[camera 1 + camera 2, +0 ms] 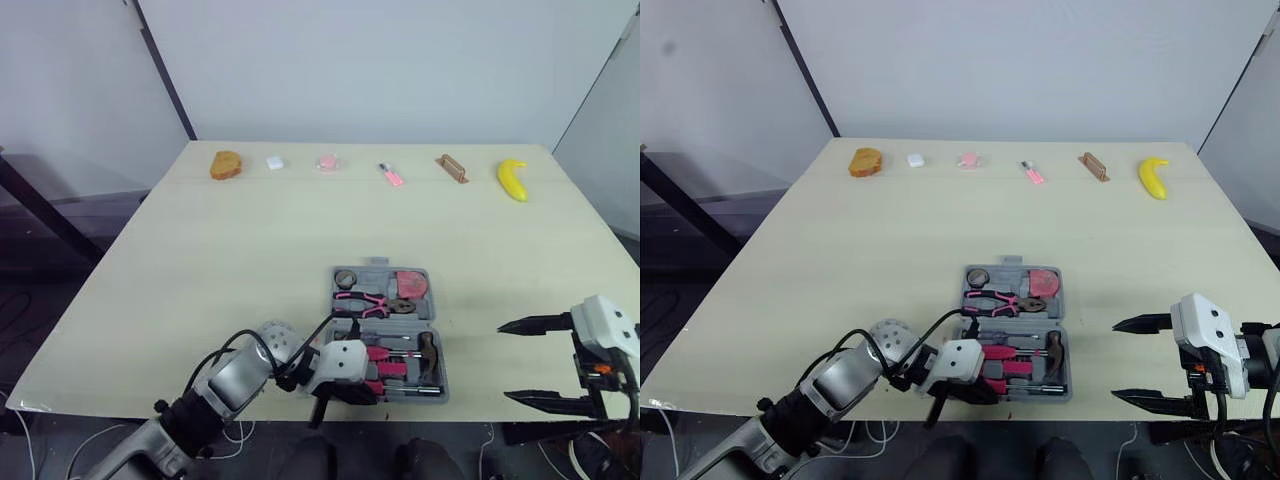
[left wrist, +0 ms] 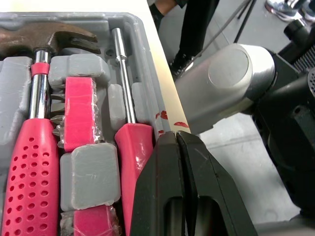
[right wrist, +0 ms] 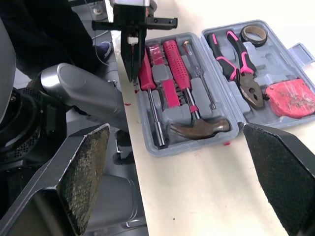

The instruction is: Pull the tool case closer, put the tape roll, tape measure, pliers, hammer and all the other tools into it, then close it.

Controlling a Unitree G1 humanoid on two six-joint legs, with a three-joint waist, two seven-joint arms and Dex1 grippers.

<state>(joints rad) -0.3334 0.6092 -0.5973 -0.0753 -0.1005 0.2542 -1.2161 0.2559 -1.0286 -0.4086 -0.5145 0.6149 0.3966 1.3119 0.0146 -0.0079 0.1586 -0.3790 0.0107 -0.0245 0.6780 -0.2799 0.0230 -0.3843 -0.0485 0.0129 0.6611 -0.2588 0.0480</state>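
The grey tool case lies open near the table's front edge. In it are the tape roll, the pink-handled pliers, the red tape measure, the hammer and a red-handled screwdriver. My left gripper is shut with nothing in it. Its tips are at the case's near side, beside the screwdriver handle and just off the table edge. My right gripper stands open to the right of the case, apart from it.
Along the table's far edge lie a piece of bread, a small white item, a pink item, a pink marker, a brown block and a banana.
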